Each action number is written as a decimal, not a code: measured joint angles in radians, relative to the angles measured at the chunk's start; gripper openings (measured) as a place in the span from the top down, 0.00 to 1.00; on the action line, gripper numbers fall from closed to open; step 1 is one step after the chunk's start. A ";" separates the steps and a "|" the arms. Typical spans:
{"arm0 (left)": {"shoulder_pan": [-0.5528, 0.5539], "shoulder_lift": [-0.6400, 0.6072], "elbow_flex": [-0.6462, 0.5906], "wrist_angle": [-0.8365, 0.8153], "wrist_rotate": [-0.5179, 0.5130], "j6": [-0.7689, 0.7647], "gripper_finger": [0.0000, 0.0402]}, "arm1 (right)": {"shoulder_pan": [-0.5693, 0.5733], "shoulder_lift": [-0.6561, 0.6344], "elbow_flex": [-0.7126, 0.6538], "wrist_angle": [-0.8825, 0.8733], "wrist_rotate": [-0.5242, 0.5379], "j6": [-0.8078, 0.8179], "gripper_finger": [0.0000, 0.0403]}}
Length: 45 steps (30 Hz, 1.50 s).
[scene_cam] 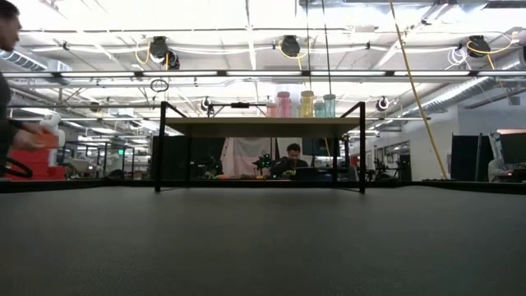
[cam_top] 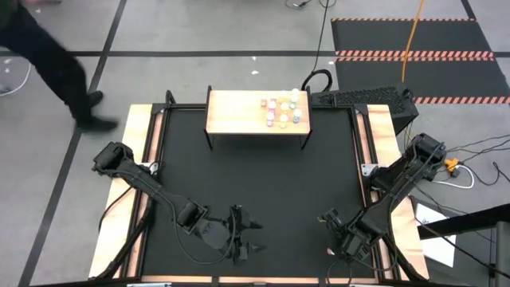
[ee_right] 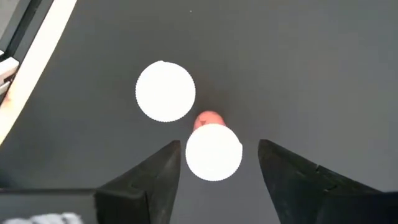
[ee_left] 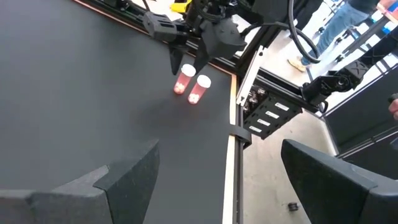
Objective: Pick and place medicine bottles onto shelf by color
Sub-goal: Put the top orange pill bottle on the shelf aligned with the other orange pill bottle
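Two pink medicine bottles with white caps (ee_left: 183, 81) (ee_left: 199, 89) stand upright on the black mat near the table's near right corner. My right gripper (ee_right: 217, 163) points down over them, open. Its fingers stand on either side of one bottle's cap (ee_right: 214, 152) with a gap on each side; the other cap (ee_right: 165, 91) stands clear beside it. My left gripper (ee_left: 217, 180) hangs open over the mat's near middle (cam_top: 239, 235), holding nothing. On the wooden shelf (cam_top: 231, 115) at the far side stand several pink, yellow and teal bottles (cam_top: 283, 110).
The shelf stands on thin black legs (scene_cam: 158, 148). The mat's wooden right border (ee_left: 233, 124) runs close beside the two bottles. A large black box stands on the floor by the table's far right corner. A person (cam_top: 56, 72) walks past the table's far left.
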<state>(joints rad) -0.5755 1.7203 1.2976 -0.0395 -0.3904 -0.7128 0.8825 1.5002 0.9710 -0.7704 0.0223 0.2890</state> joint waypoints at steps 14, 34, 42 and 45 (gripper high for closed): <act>-0.001 0.000 0.000 -0.018 0.000 -0.024 0.17 | 0.000 0.000 -0.001 0.015 -0.027 0.034 0.69; 0.027 0.000 0.000 -0.190 -0.023 -0.088 0.17 | -0.322 -0.206 0.026 -0.176 -0.093 0.446 0.70; 0.059 0.000 0.000 -0.569 0.009 -0.334 0.17 | -0.490 -0.115 0.304 -0.237 -0.096 0.322 0.70; 0.054 0.000 0.000 -0.713 0.019 -0.434 0.17 | -0.547 -0.024 0.465 -0.322 -0.071 0.229 0.70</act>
<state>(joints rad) -0.5217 1.7203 1.2972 -0.7529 -0.3719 -1.1463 0.3355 1.4763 1.4357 -1.0927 -0.0484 0.5185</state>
